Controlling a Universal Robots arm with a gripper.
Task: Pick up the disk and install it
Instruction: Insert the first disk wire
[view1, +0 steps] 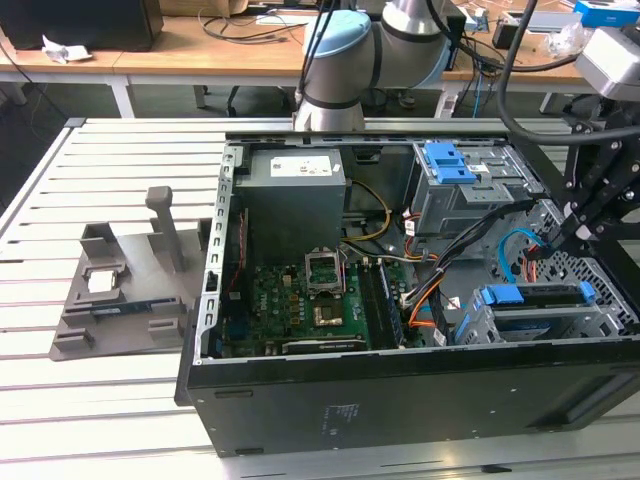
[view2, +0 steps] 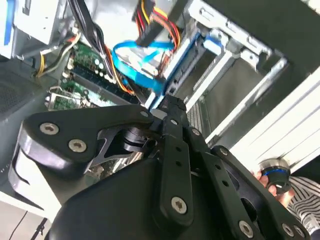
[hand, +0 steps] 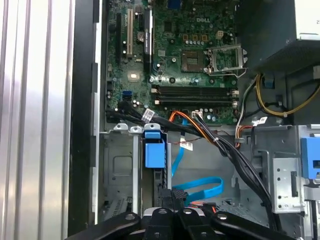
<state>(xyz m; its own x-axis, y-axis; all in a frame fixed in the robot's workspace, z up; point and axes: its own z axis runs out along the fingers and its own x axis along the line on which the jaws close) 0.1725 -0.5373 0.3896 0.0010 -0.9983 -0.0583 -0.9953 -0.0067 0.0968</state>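
Observation:
The disk (view1: 500, 297), dark in a bright blue carrier, sits edge-up in the grey cage (view1: 600, 318) at the front corner of the open computer case, on the exterior view's right. Its blue end tab (hand: 154, 150) stands up at the cage's edge in the first wrist view. My gripper (view1: 553, 242) hangs just above that cage, with a small gap between its tips and the disk. The fingers are shut, meeting at one point (view2: 170, 105), and nothing shows between them. The fingertips (hand: 172, 196) lie roughly in line with the disk's edge.
A blue flat cable (view1: 520, 250) and black and orange wire bundles (view1: 440, 290) run close under the gripper. A blue-topped drive cage (view1: 450, 160), the power supply (view1: 295, 190) and the motherboard (view1: 320, 300) fill the case. A grey fixture tray (view1: 120, 290) lies outside. A person's hand (view2: 272, 182) holds a round knob nearby.

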